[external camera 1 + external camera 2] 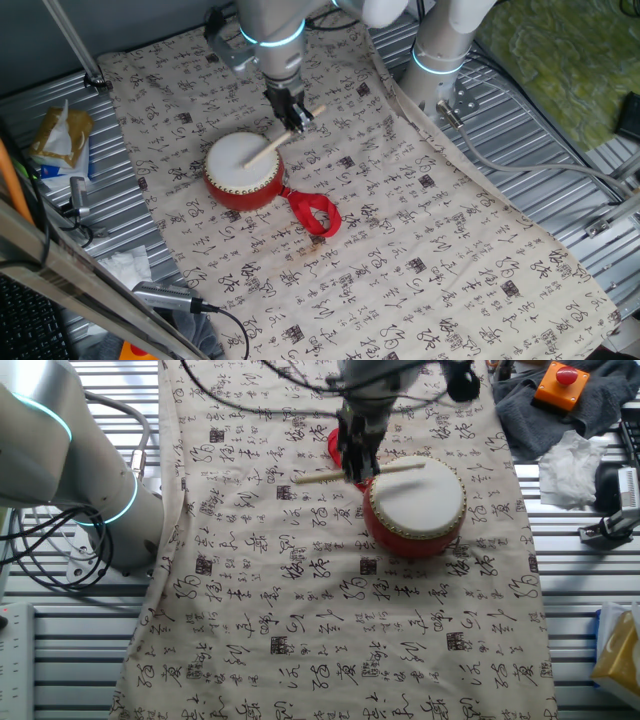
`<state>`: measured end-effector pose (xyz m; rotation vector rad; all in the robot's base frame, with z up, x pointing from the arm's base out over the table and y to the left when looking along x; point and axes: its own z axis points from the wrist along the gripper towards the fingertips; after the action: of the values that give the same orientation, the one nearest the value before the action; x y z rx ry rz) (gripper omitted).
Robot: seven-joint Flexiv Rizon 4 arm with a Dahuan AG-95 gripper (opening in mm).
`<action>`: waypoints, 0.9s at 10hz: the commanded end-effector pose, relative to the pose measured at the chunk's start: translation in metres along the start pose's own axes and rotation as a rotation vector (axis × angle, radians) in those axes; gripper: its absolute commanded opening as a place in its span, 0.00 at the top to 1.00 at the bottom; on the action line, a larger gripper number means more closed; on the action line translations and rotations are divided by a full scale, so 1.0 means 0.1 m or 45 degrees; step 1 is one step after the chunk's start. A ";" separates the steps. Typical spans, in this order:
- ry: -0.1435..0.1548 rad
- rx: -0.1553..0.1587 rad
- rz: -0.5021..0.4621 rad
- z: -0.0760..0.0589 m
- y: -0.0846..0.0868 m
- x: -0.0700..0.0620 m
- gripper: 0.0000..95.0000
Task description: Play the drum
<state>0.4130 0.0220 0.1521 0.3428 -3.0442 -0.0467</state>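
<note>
Cloth (420, 230) printed with characters covers the worktop. Hand (296, 116) is clamped on a stick (272, 146) angled over the red, white-skinned drum (244, 172) just beside it, ribbon (316, 214) beyond.

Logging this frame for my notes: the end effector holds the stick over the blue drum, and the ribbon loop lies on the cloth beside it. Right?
Not quite: the drum is red, not blue, with a white head, as one fixed view shows. The rest holds: the end effector grips the stick over the drum, and the ribbon loop lies on the cloth beside it.
</note>
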 end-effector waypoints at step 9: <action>0.104 -0.055 0.037 -0.06 -0.01 -0.03 1.00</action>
<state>0.4160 0.0215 0.1601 0.3081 -2.8911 -0.1306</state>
